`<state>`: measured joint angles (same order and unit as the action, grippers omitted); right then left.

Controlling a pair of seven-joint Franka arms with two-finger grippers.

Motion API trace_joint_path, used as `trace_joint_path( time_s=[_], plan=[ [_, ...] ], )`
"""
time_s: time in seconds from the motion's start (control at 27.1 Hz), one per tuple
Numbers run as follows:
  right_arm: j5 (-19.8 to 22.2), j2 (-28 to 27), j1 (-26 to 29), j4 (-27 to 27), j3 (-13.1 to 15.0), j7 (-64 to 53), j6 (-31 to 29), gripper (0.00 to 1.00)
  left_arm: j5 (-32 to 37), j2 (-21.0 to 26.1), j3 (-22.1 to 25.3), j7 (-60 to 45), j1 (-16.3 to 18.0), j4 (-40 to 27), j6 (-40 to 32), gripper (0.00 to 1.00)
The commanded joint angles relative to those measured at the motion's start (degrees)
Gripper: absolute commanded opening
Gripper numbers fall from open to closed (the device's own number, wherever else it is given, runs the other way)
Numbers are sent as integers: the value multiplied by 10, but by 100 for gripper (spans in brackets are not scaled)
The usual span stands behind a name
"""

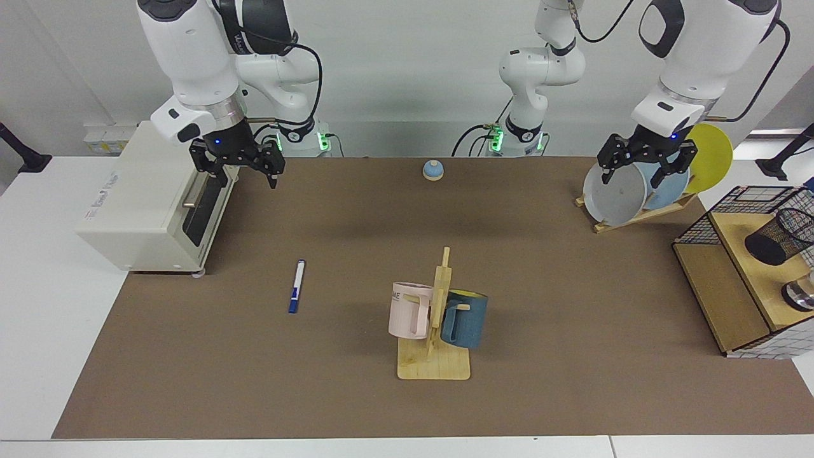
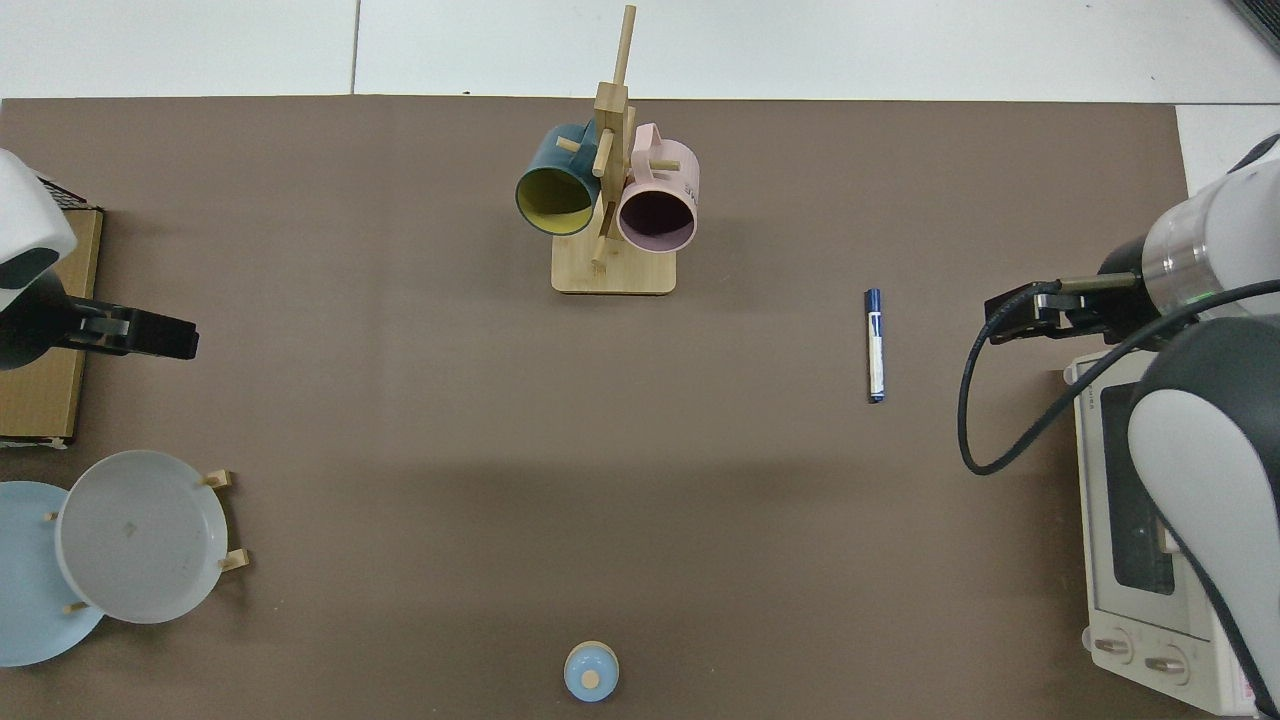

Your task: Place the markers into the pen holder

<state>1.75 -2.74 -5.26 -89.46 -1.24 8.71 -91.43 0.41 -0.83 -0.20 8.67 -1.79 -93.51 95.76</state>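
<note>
Right gripper: the right gripper (image 1: 245,166) hangs above the brown mat (image 1: 356,407) just in front of the toaster oven (image 1: 152,210), fingers spread apart with nothing between them; in the top view it (image 2: 1010,318) sits at the mat's edge beside the oven.
Left gripper: the left gripper (image 1: 643,164) hovers in front of the plates (image 1: 615,194) on their wooden rack, fingers also spread and empty; this arm looks to be waiting.
Marker: the marker (image 1: 296,286) lies flat on the mat, blue cap toward the camera in the facing view, well apart from both grippers but nearer the right one; from above it (image 2: 874,345) lies between the mug tree (image 2: 612,200) and the oven.
Pen holder: the pen holder (image 1: 779,236) stands upright on the wooden shelf inside the wire basket (image 1: 750,197) at the far side of the table, near the left arm; no marker shows in it.
Done: nothing yet, by the look of it; the marker is untouched.
Left: the whole job, grasping the marker, carrying it across the table, and dropping it in the holder.
Likely snag: the marker is far from the holder.
</note>
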Motion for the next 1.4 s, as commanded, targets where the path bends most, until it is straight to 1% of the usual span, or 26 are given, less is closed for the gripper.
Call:
trace_joint_path(
  time_s=[0.0,0.59,0.74,0.89,0.96,1.07,1.11,1.22,1.36],
  plan=[
    [-5,14,18,-18,-8,-17,-1,100,7,-9,-2,8,6,-12,3,100],
    [-5,12,19,-17,-8,-17,-21,100,7,-10,-1,6,6,-12,0,100],
    [-5,14,16,-19,-8,-18,-2,100,7,-10,-1,2,6,-12,-2,100],
    [-6,14,10,-17,-12,-16,1,100,7,-11,-1,6,6,-12,-2,100],
    [-16,17,10,-17,-15,1,0,100,7,-11,-1,4,6,-12,-2,100],
    [-42,12,12,-14,-15,19,-13,100,6,-11,-1,4,6,-14,-2,100],
    [-45,8,15,-13,-15,19,-18,100,6,-13,-1,4,6,-17,-2,100],
    [-38,-7,13,-12,-15,17,-29,100,6,-14,-1,2,6,-19,-2,100],
    [-39,-24,11,-11,-15,10,-51,100,6,-14,-1,5,6,-20,-2,100]
  ],
)
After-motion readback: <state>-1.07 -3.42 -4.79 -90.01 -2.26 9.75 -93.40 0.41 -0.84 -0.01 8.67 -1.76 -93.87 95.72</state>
